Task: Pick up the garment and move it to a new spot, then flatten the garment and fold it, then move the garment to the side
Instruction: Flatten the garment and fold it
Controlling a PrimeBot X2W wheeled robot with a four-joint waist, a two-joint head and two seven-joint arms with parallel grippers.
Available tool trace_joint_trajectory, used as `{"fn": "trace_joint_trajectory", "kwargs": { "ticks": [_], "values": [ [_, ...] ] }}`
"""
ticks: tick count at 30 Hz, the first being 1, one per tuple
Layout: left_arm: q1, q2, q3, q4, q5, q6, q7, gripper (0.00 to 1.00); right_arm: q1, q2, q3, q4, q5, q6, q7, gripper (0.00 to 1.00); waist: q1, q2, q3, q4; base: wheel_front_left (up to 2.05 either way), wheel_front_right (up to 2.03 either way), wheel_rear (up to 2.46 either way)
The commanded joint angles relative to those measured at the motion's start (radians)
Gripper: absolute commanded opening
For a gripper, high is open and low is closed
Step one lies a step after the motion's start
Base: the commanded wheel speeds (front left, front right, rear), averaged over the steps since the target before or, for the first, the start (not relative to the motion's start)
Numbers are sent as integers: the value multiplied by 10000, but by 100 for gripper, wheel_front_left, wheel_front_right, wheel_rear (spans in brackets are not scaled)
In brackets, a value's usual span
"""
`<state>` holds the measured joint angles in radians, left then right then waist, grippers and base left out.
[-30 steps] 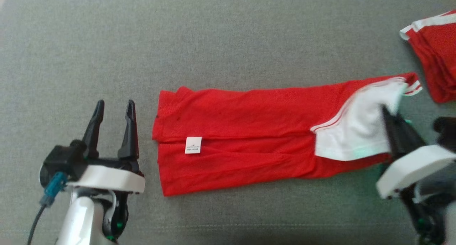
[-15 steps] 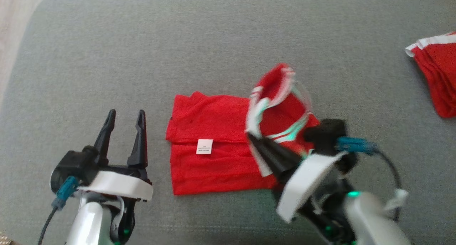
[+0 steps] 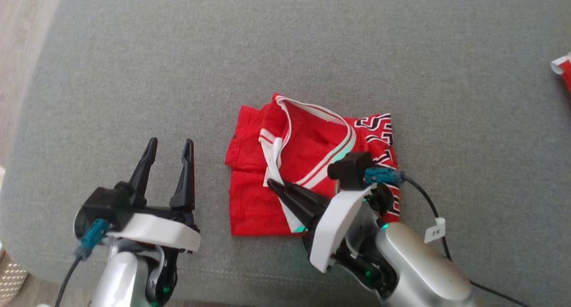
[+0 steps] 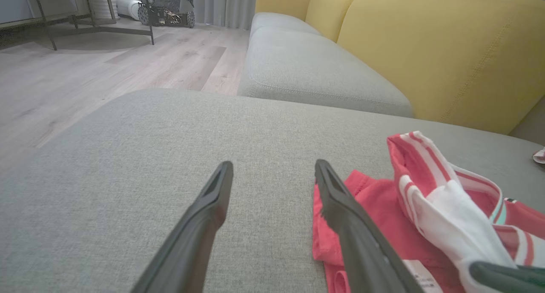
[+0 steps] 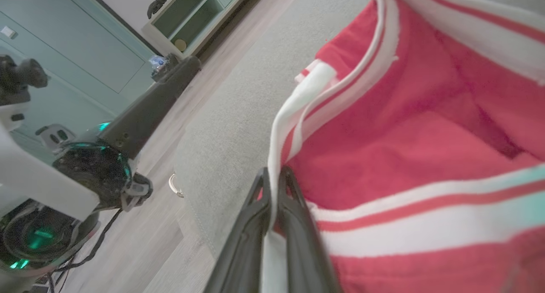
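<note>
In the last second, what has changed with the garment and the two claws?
The right claw, shut on the white-striped end of the red garment, carried that end from the right across to the left, folding the garment in half. The left claw stayed open and empty beside its left edge.

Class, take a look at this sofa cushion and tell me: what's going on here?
The robot is folding a red jersey on the grey cushion. Its right gripper is shut on the jersey's white-striped edge, holding it over the doubled-over fabric. The left gripper is open beside the jersey's left side and holds nothing.
</note>
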<state>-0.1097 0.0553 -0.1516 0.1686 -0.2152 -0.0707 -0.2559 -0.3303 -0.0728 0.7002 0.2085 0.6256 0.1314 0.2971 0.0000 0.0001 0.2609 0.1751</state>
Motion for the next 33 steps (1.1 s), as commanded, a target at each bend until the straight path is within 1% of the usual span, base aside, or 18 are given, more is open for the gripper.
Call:
{"fn": "trace_joint_trajectory", "kwargs": {
  "ticks": [1, 2, 3, 4, 5, 9, 11, 13, 16, 19, 24, 26, 27, 31, 33],
  "values": [
    [-449, 20, 273, -263, -42, -9, -59, 100, -414, 223, 251, -115, 108, -7, -318, 0, 0, -1, 160, 19, 0, 0, 0],
    [-485, 17, 289, -264, -46, -7, -59, 100, -550, 223, 343, 22, 161, -7, -495, 0, 0, -1, 221, 1, 0, 0, 0],
    [-517, 14, 303, -263, -46, -9, -59, 100, -676, 224, 473, 109, 255, -7, -683, 28, 0, -1, 260, -19, 0, 0, 0],
    [-538, 12, 314, -255, -44, -13, -59, 100, -790, 224, 620, 171, 330, -7, -858, 62, 0, -1, 284, -42, 0, 0, 0],
    [-555, 10, 325, -244, -39, -19, -59, 100, -907, 224, 789, 207, 382, -7, -1019, 100, 0, -1, 302, -70, 0, 0, 0],
    [-608, 5, 368, -193, 6, -35, -59, 100, -1327, 224, 1399, 122, 362, -7, -1738, 100, 0, -1, 292, -203, 0, 0, 0],
    [-614, 3, 394, -176, 28, -42, -59, 100, -1429, 224, 1532, -22, 268, -7, -2100, 100, 0, -1, 252, -277, 0, 0, 0],
    [-592, 2, 430, -165, 52, -44, -59, 100, -1477, 145, 1471, -271, 106, -7, -2551, 100, 0, -1, 193, -353, 0, 0, 0],
    [-525, 4, 494, -160, 89, -35, -59, 100, -1347, -51, 912, -691, -193, -7, -3207, 100, 0, -1, 108, -460, 0, 0, 0],
    [-458, 23, 558, -178, 125, -27, -59, 100, -1010, -248, -93, -1096, -668, -7, -3694, 100, 0, -1, 24, -568, 0, 0, 0],
    [-344, 114, 705, -226, 144, 6, -59, 100, -127, -468, -2380, -1815, -1698, -7, -4093, 100, 0, -1, -128, -731, 0, 0, 0],
    [-277, 153, 756, -259, 150, 38, -59, 100, 309, -524, -3337, -2090, -2195, -7, -4106, 100, 0, -1, -208, -792, 0, 0, 0],
    [-277, 153, 756, -259, 150, 38, -59, 100, 309, -524, -3337, -2090, -2195, -7, -4106, 100, 0, -1, -208, -792, 0, 0, 0],
    [-101, 241, 843, -338, 136, 120, -56, 100, 1226, -571, -5190, -2712, -3244, -7, -4114, 100, 0, -1, -401, -914, 0, 0, 0],
    [9, 290, 887, -411, 122, 172, -34, 100, 1694, -550, -5880, -2964, -3633, -7, -3996, 100, 0, -1, -513, -986, 0, 0, 0]
  ]
}}
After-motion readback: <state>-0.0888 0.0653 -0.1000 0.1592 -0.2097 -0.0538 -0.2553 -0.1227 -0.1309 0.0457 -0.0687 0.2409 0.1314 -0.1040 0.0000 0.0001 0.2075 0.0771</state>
